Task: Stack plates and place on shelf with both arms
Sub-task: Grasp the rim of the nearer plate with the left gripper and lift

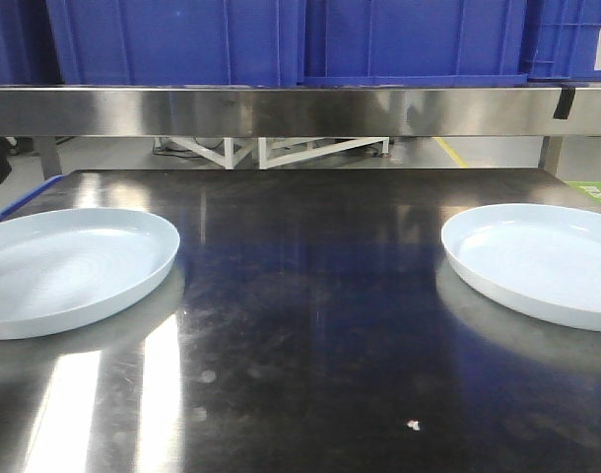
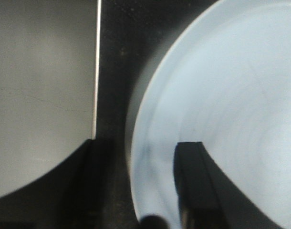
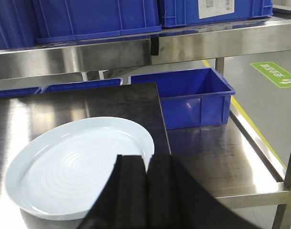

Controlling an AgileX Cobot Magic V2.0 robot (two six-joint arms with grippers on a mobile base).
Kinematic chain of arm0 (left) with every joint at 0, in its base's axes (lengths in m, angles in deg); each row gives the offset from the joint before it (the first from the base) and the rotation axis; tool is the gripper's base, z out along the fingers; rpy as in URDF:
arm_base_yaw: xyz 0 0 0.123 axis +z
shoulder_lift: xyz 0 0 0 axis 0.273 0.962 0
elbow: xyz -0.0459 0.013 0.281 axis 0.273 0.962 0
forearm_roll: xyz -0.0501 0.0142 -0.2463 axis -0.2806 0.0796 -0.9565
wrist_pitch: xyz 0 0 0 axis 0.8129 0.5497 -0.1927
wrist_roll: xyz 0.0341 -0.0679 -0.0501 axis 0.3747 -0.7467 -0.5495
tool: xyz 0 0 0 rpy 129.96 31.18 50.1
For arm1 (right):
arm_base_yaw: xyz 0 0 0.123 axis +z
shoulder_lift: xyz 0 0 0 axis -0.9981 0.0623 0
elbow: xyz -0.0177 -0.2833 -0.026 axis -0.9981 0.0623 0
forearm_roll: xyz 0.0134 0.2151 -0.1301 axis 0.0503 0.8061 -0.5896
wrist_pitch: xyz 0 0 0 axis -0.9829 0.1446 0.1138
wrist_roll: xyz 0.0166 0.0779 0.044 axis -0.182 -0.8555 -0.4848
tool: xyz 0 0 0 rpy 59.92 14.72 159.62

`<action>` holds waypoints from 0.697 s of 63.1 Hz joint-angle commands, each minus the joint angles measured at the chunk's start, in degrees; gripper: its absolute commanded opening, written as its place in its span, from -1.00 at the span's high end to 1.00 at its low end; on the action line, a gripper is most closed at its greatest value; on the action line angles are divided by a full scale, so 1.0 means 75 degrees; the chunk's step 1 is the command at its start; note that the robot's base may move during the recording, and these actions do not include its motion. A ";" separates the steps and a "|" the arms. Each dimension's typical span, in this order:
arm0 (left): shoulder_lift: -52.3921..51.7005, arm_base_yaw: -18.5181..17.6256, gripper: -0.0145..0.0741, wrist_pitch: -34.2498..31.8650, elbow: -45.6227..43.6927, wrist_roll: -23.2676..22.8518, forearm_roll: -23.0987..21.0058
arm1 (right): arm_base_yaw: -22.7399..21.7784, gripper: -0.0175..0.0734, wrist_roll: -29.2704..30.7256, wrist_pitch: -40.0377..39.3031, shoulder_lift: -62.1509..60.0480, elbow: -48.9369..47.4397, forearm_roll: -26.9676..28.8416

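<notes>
Two pale bluish-white plates lie apart on the dark steel tabletop [image 1: 300, 296]: one plate at the left [image 1: 74, 266], the other at the right [image 1: 542, 261]. Behind them runs the shelf's flat steel front rail [image 1: 300, 110]. In the left wrist view my left gripper [image 2: 140, 143] is open and straddles the left plate's [image 2: 231, 95] rim, one finger [image 2: 193, 181] over the plate and the other outside it. In the right wrist view my right gripper [image 3: 146, 158] is shut with nothing in it, hanging by the near right rim of the right plate [image 3: 74, 162].
Big blue crates [image 1: 182, 39] stand on the shelf. Another blue crate [image 3: 193, 95] sits lower, past the table's right edge, beside a lower steel level [image 3: 222, 157]. The table's left edge [image 2: 95, 71] drops to grey floor [image 2: 40, 95].
</notes>
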 commanded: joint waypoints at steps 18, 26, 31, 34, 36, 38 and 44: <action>-0.0282 -0.0012 0.48 -0.0082 -0.0228 0.0015 -0.0159 | -0.0029 0.51 0.0011 -0.0658 -0.0168 -0.0122 -0.0040; -0.0339 -0.0012 0.48 -0.0082 -0.0238 0.0015 -0.0159 | -0.0029 0.51 0.0011 -0.0658 -0.0168 -0.0122 -0.0040; -0.0545 -0.0012 0.48 -0.0100 -0.0272 0.0015 -0.0180 | -0.0029 0.51 0.0011 -0.0658 -0.0168 -0.0122 -0.0040; -0.0728 -0.0012 0.48 -0.0100 -0.0358 0.0015 -0.0285 | -0.0029 0.51 0.0011 -0.0658 -0.0168 -0.0122 -0.0040; -0.0846 -0.0012 0.48 -0.0057 -0.0445 0.0015 -0.0365 | -0.0029 0.51 0.0011 -0.0658 -0.0168 -0.0122 -0.0040; -0.0967 -0.0012 0.48 0.0024 -0.0551 0.0015 -0.0429 | -0.0029 0.51 0.0011 -0.0658 -0.0168 -0.0122 -0.0040; -0.1387 -0.0108 0.48 0.0402 -0.1004 0.0215 -0.0562 | -0.0029 0.51 0.0011 -0.0658 -0.0168 -0.0122 -0.0040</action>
